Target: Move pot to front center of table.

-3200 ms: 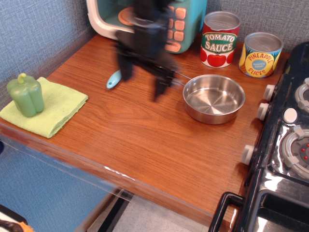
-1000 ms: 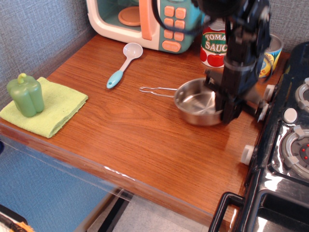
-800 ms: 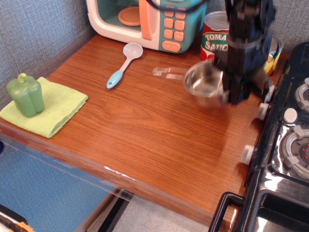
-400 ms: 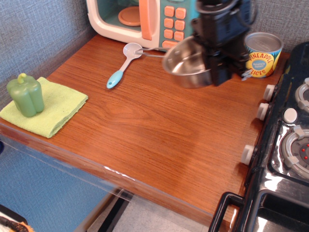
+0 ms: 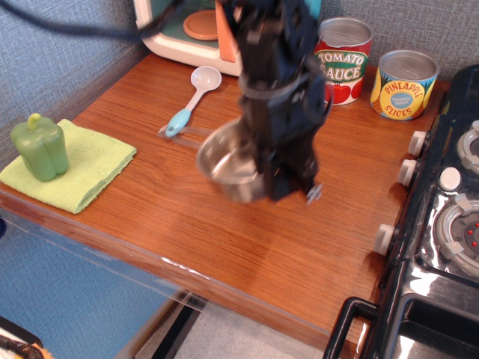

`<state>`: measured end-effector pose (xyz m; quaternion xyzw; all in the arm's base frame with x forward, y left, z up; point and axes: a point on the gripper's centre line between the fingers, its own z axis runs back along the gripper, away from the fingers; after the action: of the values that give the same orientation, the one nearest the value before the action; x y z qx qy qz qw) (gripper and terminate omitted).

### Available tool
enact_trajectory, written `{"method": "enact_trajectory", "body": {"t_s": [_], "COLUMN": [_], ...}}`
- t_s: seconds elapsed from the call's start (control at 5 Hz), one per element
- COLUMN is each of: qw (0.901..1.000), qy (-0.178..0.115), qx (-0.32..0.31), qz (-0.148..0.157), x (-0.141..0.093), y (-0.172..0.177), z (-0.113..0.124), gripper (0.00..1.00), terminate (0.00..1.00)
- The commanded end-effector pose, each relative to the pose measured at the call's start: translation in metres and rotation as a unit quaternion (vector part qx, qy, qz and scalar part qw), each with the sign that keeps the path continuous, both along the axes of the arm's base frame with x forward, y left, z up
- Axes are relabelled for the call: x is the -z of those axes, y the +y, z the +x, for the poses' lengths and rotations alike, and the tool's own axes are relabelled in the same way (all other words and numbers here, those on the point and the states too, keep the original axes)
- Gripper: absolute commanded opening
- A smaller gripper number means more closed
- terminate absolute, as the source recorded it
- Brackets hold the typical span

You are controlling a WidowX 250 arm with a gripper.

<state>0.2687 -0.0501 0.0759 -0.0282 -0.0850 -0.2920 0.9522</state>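
The pot [image 5: 228, 166] is a shallow shiny steel pan, blurred by motion, held over the middle of the reddish-brown table [image 5: 194, 232]. Its thin wire handle [image 5: 182, 132] sticks out to the left. My black gripper [image 5: 283, 179] is shut on the pot's right rim and carries it, with the arm coming down from the top of the view. Whether the pot touches the table I cannot tell.
A green toy pepper [image 5: 40, 146] sits on a green cloth [image 5: 82, 168] at the left edge. A blue-handled spoon [image 5: 191, 101] and a toy microwave [image 5: 187, 30] are at the back. Tomato sauce [image 5: 342, 60] and pineapple [image 5: 404, 84] cans stand back right. A black toy stove [image 5: 441, 224] lies right.
My gripper took the pot by its right rim, lifted it from the right side of the table, and carried it left and toward the front, to the table's middle.
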Motion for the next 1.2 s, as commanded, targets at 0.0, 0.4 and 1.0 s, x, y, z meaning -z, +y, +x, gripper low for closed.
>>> {"method": "enact_trajectory", "body": {"t_s": [0.0, 0.4, 1.0], "qw": [0.9992, 0.9983, 0.998], "qy": [0.019, 0.036, 0.045], "qx": [0.003, 0.008, 0.013], "qz": [0.036, 0.045, 0.042], "x": [0.021, 0.031, 0.027], "y": [0.009, 0.01, 0.011], "z": [-0.027, -0.034, -0.034], "gripper": [0.0, 0.0, 1.0], "terminate": [0.0, 0.0, 0.0]}}
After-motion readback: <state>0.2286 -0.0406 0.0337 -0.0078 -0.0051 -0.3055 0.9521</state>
